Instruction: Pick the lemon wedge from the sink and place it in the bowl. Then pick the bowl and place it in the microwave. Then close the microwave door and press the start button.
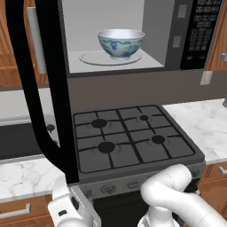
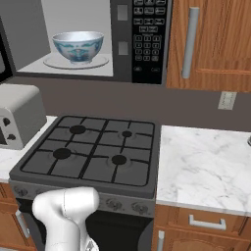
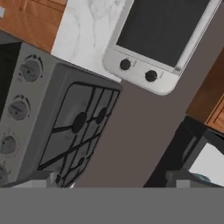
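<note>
Pincer [image 3: 113, 181]: open, holding nothing, low in front of the stove [image 3: 74, 127].
Small silver oven [image 3: 162, 41]: on the marble tabletop [image 3: 85, 30], beside the stove.
Bowl [image 1: 121, 43]: upright on the glass plate [image 1: 91, 58] inside the microwave [image 1: 157, 31].
Lemon wedge: cannot tell; the bowl's inside is hidden.
Microwave door [image 1: 44, 84]: swung wide open.
Done, by judgement: bowl placed.
Left: close door, press start on keypad [image 1: 205, 31].

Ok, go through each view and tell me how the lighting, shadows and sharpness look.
Left base view: flat, even light, no glare, bowl sharp inside the microwave, its open door a black band. Right base view: the same soft light, marble counter crisp. Hand view: rolled sideways, stove and silver oven slightly soft.
</note>
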You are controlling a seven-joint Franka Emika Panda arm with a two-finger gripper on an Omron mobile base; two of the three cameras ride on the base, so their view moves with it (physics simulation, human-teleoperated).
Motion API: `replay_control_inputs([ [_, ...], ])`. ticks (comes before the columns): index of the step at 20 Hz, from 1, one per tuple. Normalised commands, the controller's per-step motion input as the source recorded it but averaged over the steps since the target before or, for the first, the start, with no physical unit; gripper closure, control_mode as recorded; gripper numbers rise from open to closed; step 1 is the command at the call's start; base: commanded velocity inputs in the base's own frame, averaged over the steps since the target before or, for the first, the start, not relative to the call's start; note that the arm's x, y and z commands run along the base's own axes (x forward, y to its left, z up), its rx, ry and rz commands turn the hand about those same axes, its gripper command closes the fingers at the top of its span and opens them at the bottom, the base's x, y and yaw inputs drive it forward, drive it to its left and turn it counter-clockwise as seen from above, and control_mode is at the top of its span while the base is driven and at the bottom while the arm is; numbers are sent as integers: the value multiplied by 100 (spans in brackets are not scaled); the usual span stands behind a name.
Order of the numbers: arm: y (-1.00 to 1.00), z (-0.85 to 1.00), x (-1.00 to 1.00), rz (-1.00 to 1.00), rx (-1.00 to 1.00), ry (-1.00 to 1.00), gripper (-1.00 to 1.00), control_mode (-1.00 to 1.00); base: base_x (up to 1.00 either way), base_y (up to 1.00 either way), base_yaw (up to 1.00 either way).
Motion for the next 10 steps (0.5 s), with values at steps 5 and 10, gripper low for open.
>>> replay_control_inputs([
  [5, 68, -14, 85, -1, 0, -3, -100, -100, 0, 0, 0],
  [10, 76, 10, 43, -12, 0, -9, -100, -100, 0, 0, 0],
])
